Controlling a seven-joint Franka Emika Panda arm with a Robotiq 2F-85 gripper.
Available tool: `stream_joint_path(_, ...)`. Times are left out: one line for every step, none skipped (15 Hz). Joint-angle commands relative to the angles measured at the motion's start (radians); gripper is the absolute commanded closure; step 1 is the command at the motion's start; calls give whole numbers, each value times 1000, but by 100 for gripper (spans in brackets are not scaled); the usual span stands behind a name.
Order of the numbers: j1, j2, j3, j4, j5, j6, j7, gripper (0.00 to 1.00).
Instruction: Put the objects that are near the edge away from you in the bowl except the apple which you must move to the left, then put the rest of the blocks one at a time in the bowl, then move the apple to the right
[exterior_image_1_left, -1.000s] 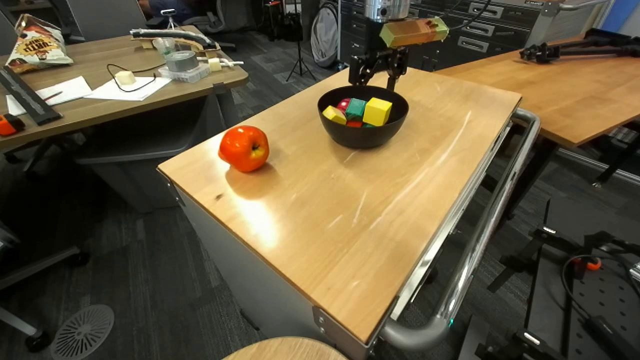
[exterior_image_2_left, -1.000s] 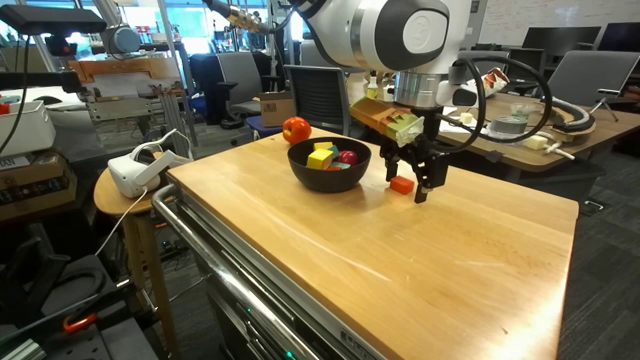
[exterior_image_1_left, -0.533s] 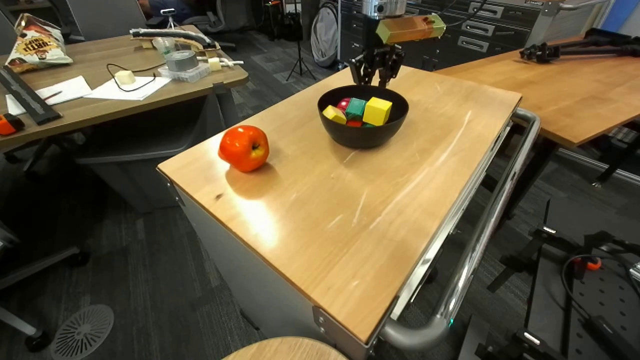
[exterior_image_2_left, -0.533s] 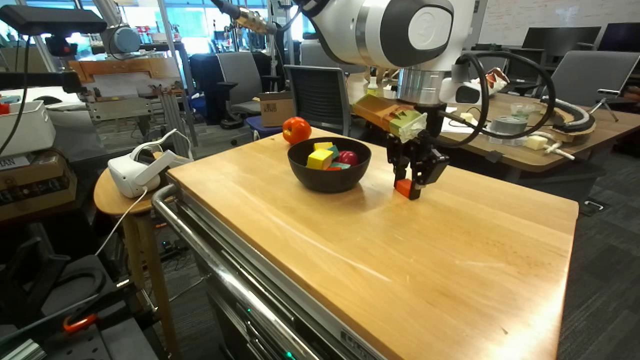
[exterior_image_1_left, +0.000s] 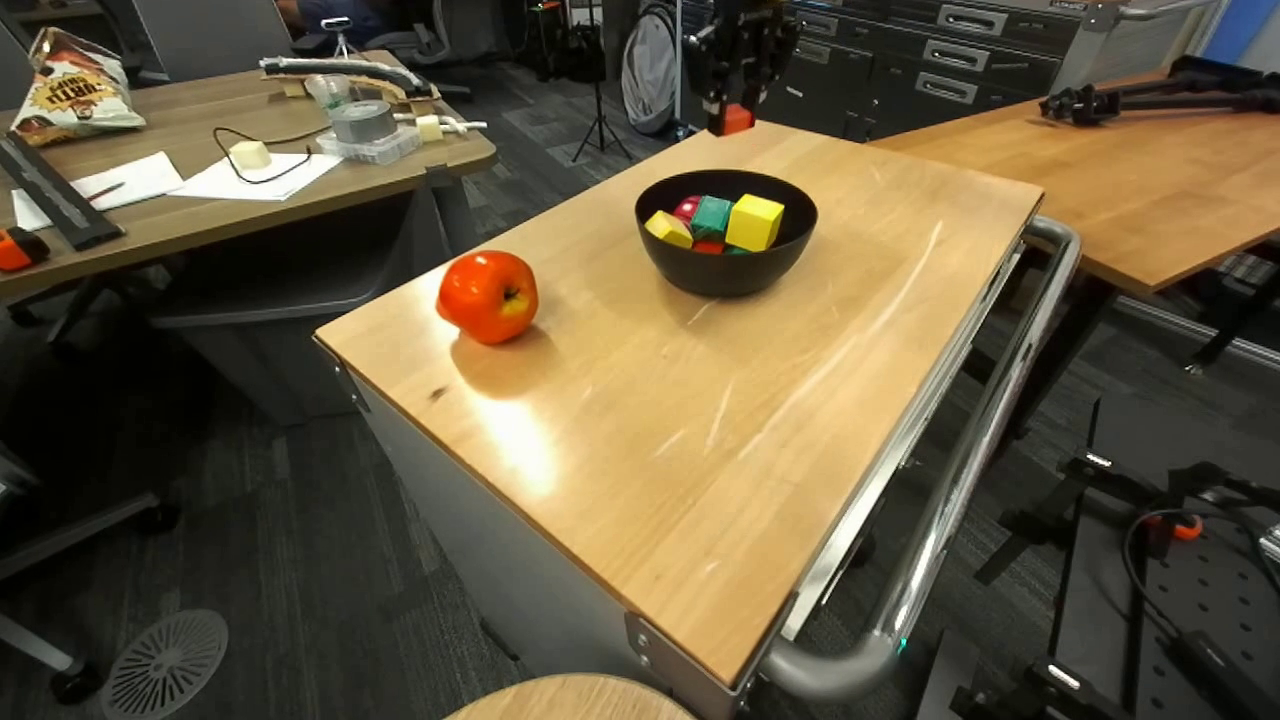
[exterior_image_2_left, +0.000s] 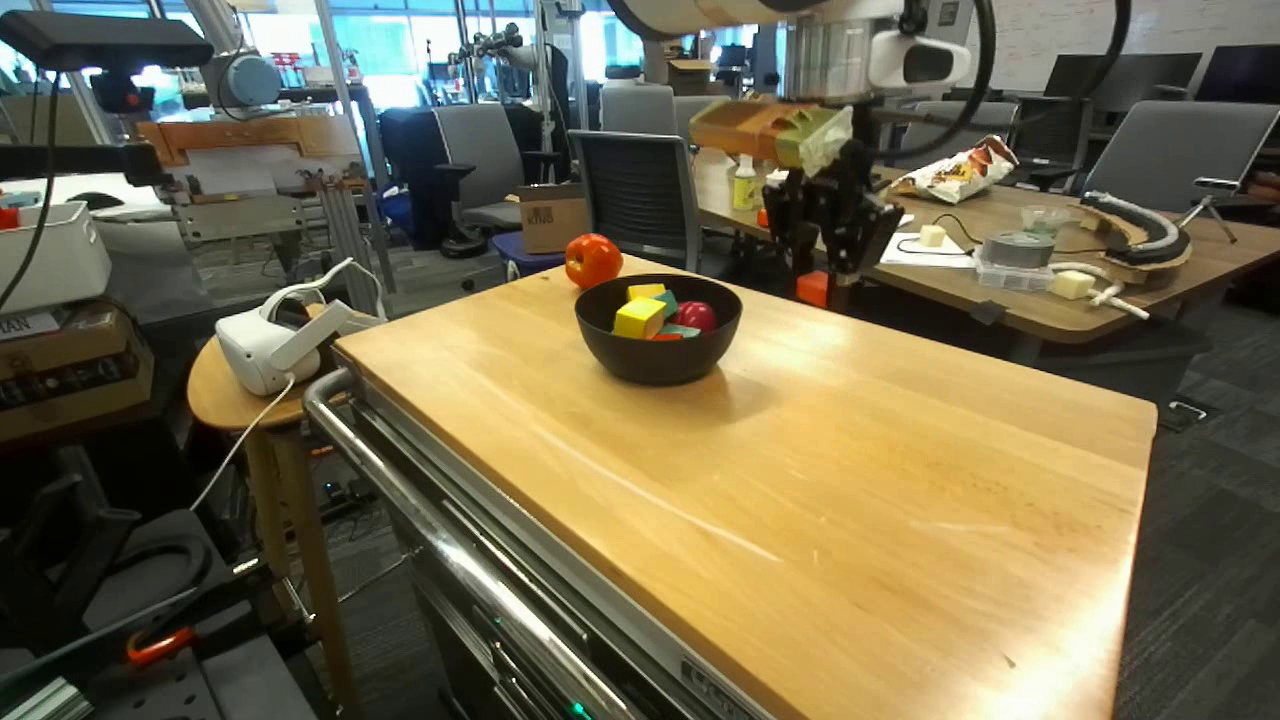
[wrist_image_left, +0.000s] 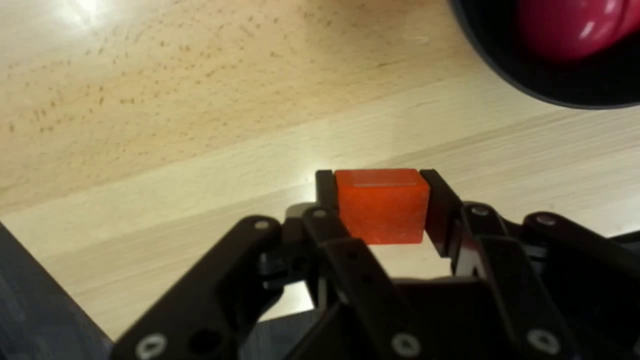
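Note:
A red block (wrist_image_left: 384, 212) sits between the two finger pads of my gripper (wrist_image_left: 381, 200), which is shut on it. In an exterior view, the block (exterior_image_2_left: 813, 288) hangs above the table, on the side of the bowl away from the apple. The black bowl (exterior_image_1_left: 725, 272) holds a yellow cube (exterior_image_1_left: 755, 222), a green block (exterior_image_1_left: 711, 218), a second yellow piece (exterior_image_1_left: 668, 230), a shiny crimson object (exterior_image_2_left: 697, 317) and some red, partly hidden. The orange-red apple (exterior_image_1_left: 490, 297) rests on the table near a corner, apart from the bowl. At upper right of the wrist view the bowl's rim (wrist_image_left: 520, 86) shows.
The wooden tabletop (exterior_image_2_left: 900, 480) carries the bowl and apple. A metal handle rail (exterior_image_1_left: 960, 520) runs along one side. A cluttered desk (exterior_image_2_left: 1050, 320) and a stool with a white headset (exterior_image_2_left: 270, 345) stand beyond the table's edges.
My gripper has closed on the red block, which lay on the table, and has lifted it well up. The apple and the bowl with its contents have not moved.

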Motion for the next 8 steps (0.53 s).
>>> stream_joint_path(18, -169, 40, -132, 17, 0, -78, 82)
stream_joint_path(24, -190, 51, -148, 22, -12, -89, 82)
stream_joint_path(30, -203, 61, -161, 28, -32, -93, 82)
stream_joint_path(38, -211, 66, -175, 27, -44, -84, 82)
stream_joint_path(43, -218, 72, -186, 28, -59, -79, 82)
stream_joint_path(50, -219, 75, -197, 24, -60, -62, 82)
stream_joint_path(53, -217, 78, -208, 34, -58, -57, 82)
stream_joint_path(52, -212, 83, -219, 57, -38, -68, 82)
